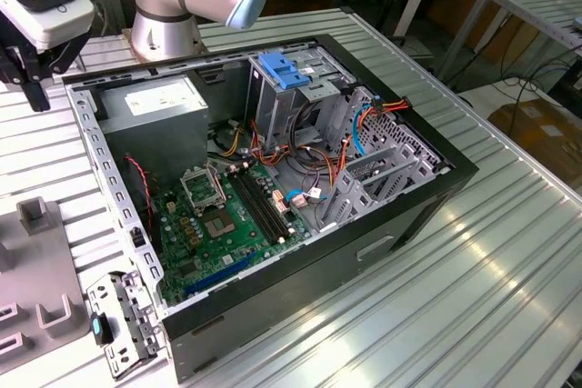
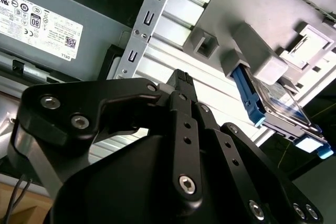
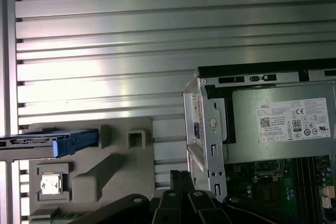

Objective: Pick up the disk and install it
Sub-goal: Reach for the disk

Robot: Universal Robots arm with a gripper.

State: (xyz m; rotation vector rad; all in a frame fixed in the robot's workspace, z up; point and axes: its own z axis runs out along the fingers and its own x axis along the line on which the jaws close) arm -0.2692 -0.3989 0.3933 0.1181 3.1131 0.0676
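At the near corner, on the exterior view's left, a loose metal bracket (image 1: 123,324) is laid on the slatted table (image 1: 473,297), just beside the open computer case (image 1: 364,252). A grey fixture (image 1: 41,288) is set on the table a little farther back, on the exterior view's left of the case. In both wrist views the disk (image 3: 47,142) is seen standing on its edge in a slot of this fixture, at the side away from the case, with its blue rail turned outward. Inside the case a green motherboard (image 1: 218,220) is laid flat. A grey power supply (image 1: 150,106) is fitted at the far left corner, and a light-blue bracket (image 1: 284,70) is mounted at the far side. The gripper (image 1: 32,84) is held above the table at the far left, outside the case and apart from the disk. Its jaws are shut, and the disk is not gripped. The arm's base (image 1: 168,6) is fixed behind the case.
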